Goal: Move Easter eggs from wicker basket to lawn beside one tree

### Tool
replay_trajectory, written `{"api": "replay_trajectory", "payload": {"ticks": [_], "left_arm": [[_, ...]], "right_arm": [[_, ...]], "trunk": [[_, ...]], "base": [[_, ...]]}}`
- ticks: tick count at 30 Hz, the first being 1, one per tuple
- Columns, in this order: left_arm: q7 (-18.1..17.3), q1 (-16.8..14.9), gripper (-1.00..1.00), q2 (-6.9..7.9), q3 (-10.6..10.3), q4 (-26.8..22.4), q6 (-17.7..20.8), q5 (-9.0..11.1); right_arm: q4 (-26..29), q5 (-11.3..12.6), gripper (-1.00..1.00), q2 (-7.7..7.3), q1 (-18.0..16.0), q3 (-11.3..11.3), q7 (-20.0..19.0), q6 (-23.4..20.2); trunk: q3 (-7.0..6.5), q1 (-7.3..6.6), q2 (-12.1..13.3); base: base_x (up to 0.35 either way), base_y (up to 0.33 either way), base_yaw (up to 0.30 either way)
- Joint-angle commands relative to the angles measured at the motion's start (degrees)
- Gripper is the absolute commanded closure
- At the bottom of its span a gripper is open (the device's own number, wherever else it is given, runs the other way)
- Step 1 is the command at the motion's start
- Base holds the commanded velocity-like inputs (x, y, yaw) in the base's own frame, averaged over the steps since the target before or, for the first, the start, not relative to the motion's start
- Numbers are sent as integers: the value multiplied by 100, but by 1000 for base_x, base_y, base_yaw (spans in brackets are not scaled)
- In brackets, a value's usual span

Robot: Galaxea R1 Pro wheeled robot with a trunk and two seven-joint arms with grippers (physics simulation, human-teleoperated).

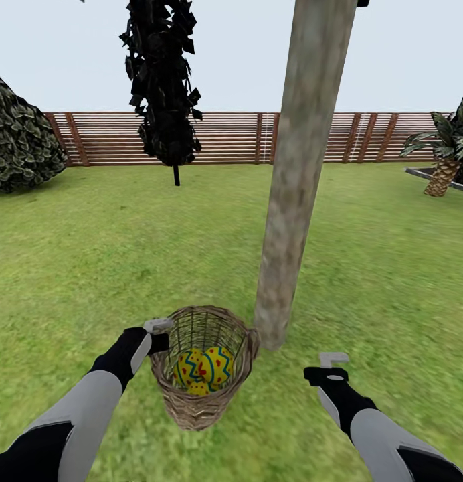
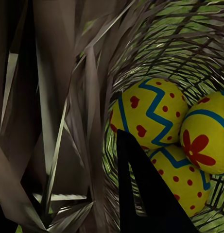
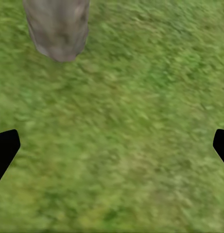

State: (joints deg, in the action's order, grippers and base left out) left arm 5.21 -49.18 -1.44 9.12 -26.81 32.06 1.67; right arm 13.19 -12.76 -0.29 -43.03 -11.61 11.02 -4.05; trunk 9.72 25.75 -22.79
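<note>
While the wicker basket (image 1: 203, 375) is held up off the lawn (image 1: 91, 268) in front of the tree (image 1: 295, 194), the left pincer (image 1: 158, 326) sits at the basket's left rim. All three Easter eggs (image 1: 203, 369) lie together at the bottom of the basket, below and to the right of that pincer. From the left wrist view, one dark finger (image 2: 150, 194) reaches inside the basket wall toward the eggs, overlapping the lowest of them; the other finger is not distinguishable against the twigs, but the left pincer grips the basket's rim, with the basket wall between its fingers. To the right of the basket, the trunk rises with a slight lean, its base near the basket's right rim. Farther right, the right pincer (image 1: 334, 361) hovers over bare grass, well apart from the basket and the trunk, its fingers spread wide and empty. Open lawn extends on all sides to the wooden fence (image 1: 231, 137).
</note>
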Motion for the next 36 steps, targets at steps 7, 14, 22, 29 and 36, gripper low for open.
{"api": "replay_trajectory", "payload": {"ticks": [7, 14, 22, 29, 36], "left_arm": [[16, -4, 100, -8, 13, -229, 28, 17], [16, -4, 100, -13, 20, -252, 29, 17], [-332, -4, 100, -6, 11, -244, 37, 17], [-389, -4, 100, 3, 20, -243, 38, 17], [-389, -5, 100, 8, 20, -245, 38, 17]], "right_arm": [[9, -60, -100, 2, -4, -32, 5, -34], [9, -60, -100, -5, -4, -31, 5, -34], [9, -60, -100, -1, -4, -28, 5, -34], [9, -60, -100, -1, -4, -10, -18, -32], [469, -54, -100, -1010, -4, -500, -2785, -339]], "trunk": [[12, 3, -13], [65, 69, -133], [209, 245, -454], [335, 399, -734], [460, 552, -1015]], "base": [[0, 0, 0], [0, 0, 0], [0, 0, 0], [0, 0, 0], [0, 0, 0]]}}
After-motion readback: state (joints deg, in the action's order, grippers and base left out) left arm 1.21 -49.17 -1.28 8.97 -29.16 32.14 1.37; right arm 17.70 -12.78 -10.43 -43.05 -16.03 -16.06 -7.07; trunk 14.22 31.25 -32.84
